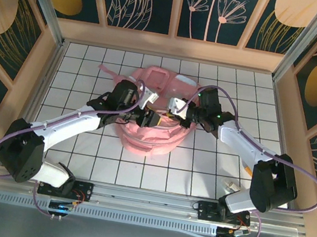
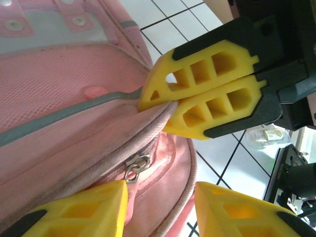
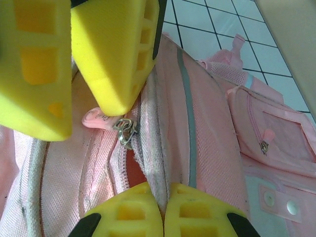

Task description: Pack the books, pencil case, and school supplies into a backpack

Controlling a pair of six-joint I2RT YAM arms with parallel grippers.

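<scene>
The pink backpack (image 1: pixel 149 138) lies in the middle of the table with both grippers on its top. My right gripper (image 3: pixel 163 212) is shut on the backpack's (image 3: pixel 207 123) fabric edge beside the zipper, and it shows from the side as the right gripper (image 2: pixel 170 106). My left gripper (image 2: pixel 160 212) is open, its fingers (image 3: pixel 118 59) straddling the metal zipper pull (image 2: pixel 134 168). The pull's pink tab (image 3: pixel 96 118) touches one finger. Through the short open stretch of zipper a reddish surface (image 3: pixel 133 173) shows. The books, pencil case and school supplies are hidden.
A small clear item (image 1: pixel 231 184) lies on the white gridded table (image 1: pixel 77 159) near the right arm's base. Wooden walls (image 1: pixel 43 74) fence the table on three sides. A front pocket (image 3: pixel 276 128) with its own zipper faces away from the grippers.
</scene>
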